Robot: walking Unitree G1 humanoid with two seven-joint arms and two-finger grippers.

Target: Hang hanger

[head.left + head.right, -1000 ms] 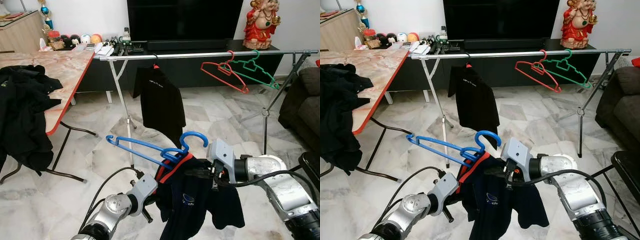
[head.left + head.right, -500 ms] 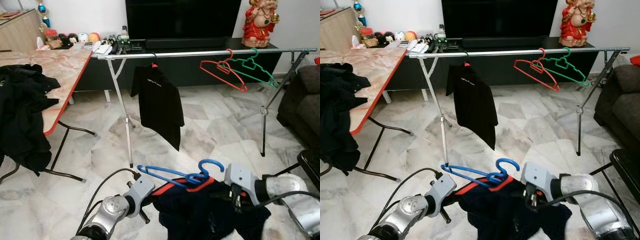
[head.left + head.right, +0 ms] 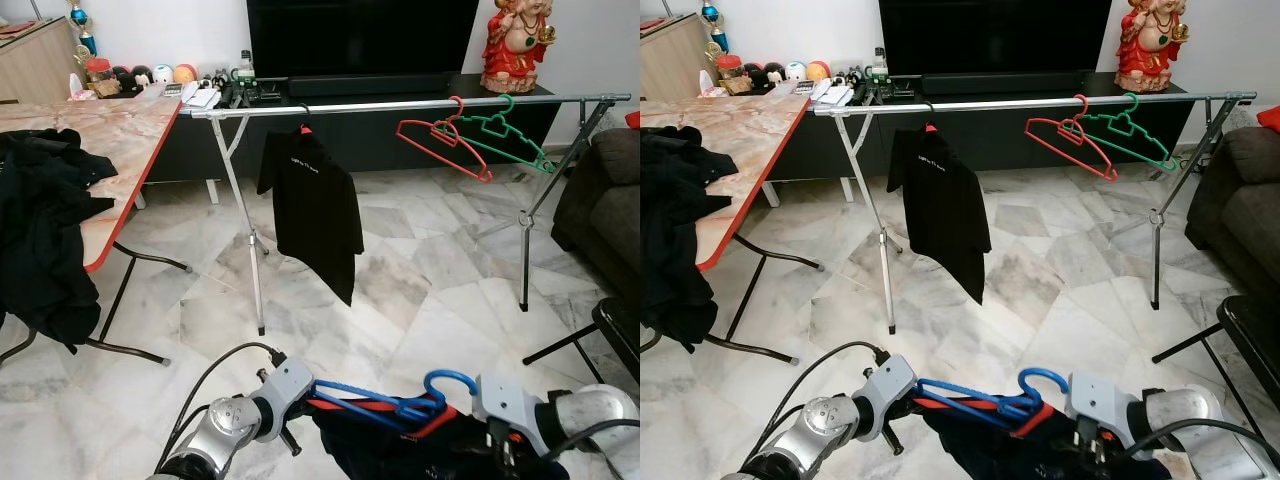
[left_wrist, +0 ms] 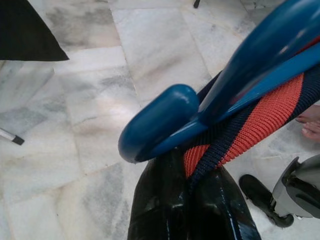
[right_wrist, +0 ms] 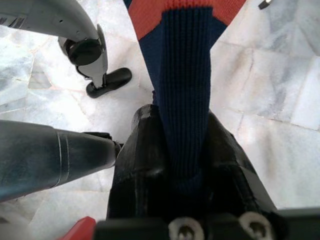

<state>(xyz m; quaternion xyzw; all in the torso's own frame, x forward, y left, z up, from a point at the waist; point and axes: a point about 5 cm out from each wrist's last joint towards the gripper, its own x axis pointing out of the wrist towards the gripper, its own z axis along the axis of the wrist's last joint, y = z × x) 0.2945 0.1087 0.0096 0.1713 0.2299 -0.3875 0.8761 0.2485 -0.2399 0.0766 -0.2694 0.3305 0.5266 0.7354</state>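
Marble floor, silver clothes rail across the room with a black shirt, a red hanger and a green hanger hanging on it. Blue hanger low, lying near level between both arms, hook up; navy garment with red-trimmed collar on it. Left gripper clenched on collar beside hanger end; right gripper clenched on navy collar ribbing. Since a second ago: hanger and garment dropped from mid-frame to the bottom edge, well below the rail; hanger flattened from tilted.
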